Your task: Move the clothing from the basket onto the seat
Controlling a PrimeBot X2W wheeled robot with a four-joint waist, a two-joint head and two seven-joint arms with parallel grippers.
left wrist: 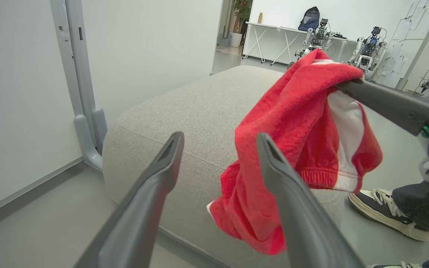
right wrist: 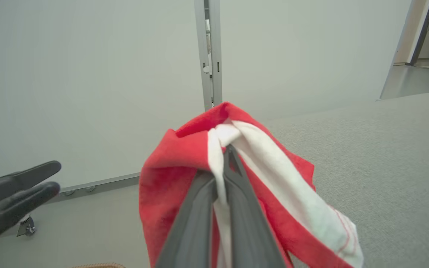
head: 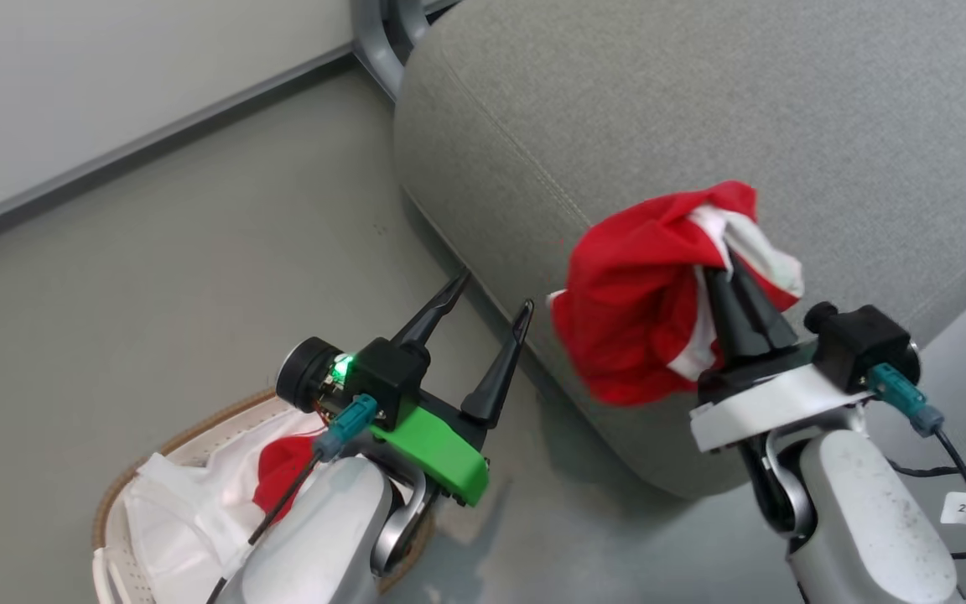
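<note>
- Smooth grey floor runs up to a pale wall, where a grey upright post stands near the far corner of the seat.
- The seat, a big grey woven cushion with rounded edges, takes up the upper right of the head view.
- The right pincer is clamped tight on a red garment with a white panel. Its two fingers pinch a white fold near the top of the bundle.
- That garment hangs bunched in the air over the near edge of the seat. I cannot tell whether its lowest fold touches the cushion.
- The left pincer stands wide and holds nothing. Its tips point at the side of the seat, just left of the hanging garment.
- The basket sits on the floor at the lower left, partly under the left forearm, with its brown rim showing.
- Inside the basket lie a white sheet and some red clothing.
- In the left wrist view a person's shoe rests on the floor beyond the corner of the seat.
</note>
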